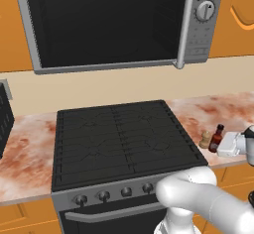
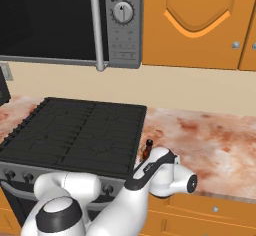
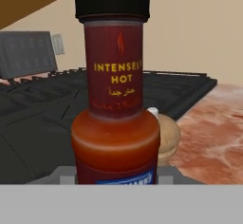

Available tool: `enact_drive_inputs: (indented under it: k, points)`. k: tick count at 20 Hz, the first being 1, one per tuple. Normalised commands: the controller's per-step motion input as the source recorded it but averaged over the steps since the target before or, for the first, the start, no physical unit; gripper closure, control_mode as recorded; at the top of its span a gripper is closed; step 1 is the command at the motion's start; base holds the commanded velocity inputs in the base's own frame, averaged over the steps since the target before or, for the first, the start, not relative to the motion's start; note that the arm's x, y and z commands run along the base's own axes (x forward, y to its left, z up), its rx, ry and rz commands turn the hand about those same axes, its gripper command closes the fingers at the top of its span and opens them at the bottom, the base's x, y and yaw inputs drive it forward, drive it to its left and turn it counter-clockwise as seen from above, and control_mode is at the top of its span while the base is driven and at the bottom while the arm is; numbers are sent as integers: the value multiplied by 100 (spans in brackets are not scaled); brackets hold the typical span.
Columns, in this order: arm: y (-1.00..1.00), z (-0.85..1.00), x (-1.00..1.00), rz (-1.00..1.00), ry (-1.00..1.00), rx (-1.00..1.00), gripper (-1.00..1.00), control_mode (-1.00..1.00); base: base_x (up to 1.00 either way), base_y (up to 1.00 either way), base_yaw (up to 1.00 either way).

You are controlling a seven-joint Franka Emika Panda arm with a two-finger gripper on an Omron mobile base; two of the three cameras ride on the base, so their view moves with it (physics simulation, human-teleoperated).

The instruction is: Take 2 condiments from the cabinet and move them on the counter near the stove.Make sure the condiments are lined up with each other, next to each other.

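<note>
A dark-red sauce bottle (image 1: 217,138) with a black cap stands upright at the counter (image 1: 223,110) just right of the stove (image 1: 124,139). My gripper (image 1: 224,144) is shut on its lower body from the right. The wooden pepper mill (image 1: 205,139) stands close beside the bottle, between it and the stove edge. In the hand view the bottle (image 3: 115,123) looms large, with the mill (image 3: 169,140) just behind it. From the right base view the bottle's neck (image 2: 147,149) pokes up behind my hand. Whether the bottle's base touches the counter is hidden. The cabinet is in view.
A steel microwave (image 1: 109,25) hangs over the stove (image 2: 75,130). Orange door cupboards (image 2: 200,20) sit above the right counter (image 2: 215,140), which stretches open beyond my hand. A dark rack (image 1: 4,119) stands on the counter left of the stove.
</note>
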Motion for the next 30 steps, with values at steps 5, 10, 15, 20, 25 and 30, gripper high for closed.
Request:
enact_drive_inputs:
  k: [5,10,15,20,25,30]
  points:
    - [-1,-7,9,0,0,0,100,-100,0,0,0]
    - [0,-8,5,0,0,0,100,-100,0,0,0]
    - [-2,-7,6,0,0,0,100,-100,0,0,0]
    - [-5,-6,8,0,0,0,100,-100,0,0,0]
    - [-7,-6,10,0,0,0,100,-100,0,0,0]
    - [-2,-4,4,0,0,0,100,-100,0,0,0]
